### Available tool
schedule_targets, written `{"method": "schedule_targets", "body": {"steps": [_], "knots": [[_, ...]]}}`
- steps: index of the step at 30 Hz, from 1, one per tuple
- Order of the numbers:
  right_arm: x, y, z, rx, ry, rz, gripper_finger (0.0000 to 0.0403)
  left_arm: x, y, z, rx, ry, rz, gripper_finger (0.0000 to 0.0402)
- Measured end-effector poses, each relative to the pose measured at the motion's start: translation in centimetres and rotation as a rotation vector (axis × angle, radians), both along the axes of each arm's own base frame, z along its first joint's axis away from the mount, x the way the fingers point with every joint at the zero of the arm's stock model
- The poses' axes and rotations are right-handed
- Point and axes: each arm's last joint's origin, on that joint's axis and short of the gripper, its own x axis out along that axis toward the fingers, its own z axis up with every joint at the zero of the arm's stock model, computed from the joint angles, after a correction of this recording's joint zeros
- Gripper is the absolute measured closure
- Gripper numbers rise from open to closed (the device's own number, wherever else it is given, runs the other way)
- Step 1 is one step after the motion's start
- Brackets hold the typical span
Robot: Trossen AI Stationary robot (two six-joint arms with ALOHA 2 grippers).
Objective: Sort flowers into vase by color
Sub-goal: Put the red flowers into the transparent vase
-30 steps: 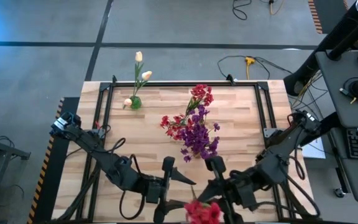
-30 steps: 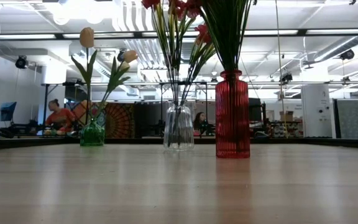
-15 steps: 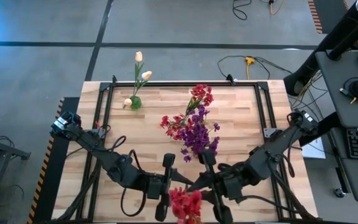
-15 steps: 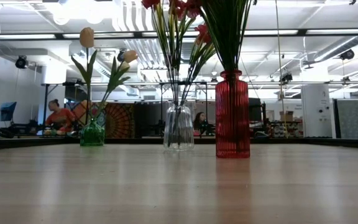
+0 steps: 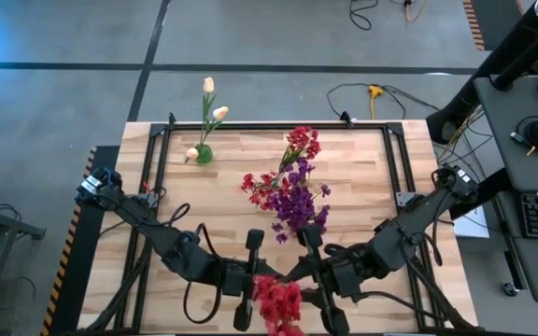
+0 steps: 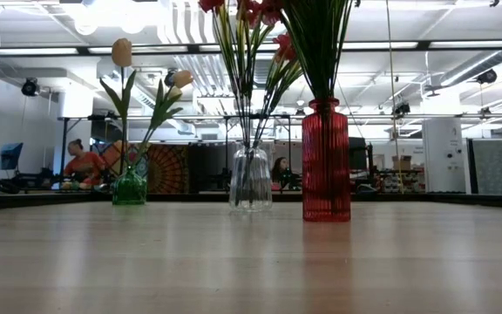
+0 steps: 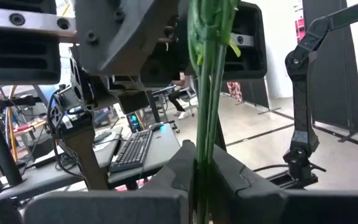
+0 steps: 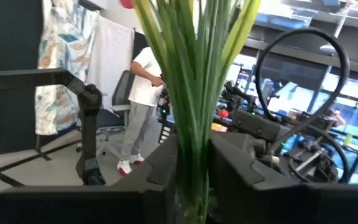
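Both jaws pinch 1 red flower bunch [image 5: 278, 302] at the table's near edge [image 5: 157, 317]: left gripper [image 5: 255, 280], right gripper [image 5: 308, 278].

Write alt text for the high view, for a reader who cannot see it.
Seen from above, both dark arms meet at the wooden table's near edge, where the left gripper and right gripper flank a red flower bunch. Mid-table stand red flowers and purple flowers; cream tulips in a green vase stand at the far left.
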Motion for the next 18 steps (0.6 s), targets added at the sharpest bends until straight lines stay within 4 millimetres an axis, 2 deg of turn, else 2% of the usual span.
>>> {"method": "schedule_targets", "body": {"steps": [5, 10, 18], "knots": [[-0.4, -0.6, 0.4, 0.006, 0.017, -0.074, 0.0276, 0.0, 0.0, -0.2, 0.009, 0.029, 0.000, 0.0399], [-1.8, -1.6, 1.3, 0.024, 0.057, -0.114, 0.0232, -0.8, 0.6, -0.4, 0.021, 0.034, 0.004, 0.0400], [-3.8, -3.1, 2.1, 0.058, 0.169, -0.115, 0.0197, -3.8, 2.8, -1.1, -0.004, -0.008, 0.002, 0.0401]]}}
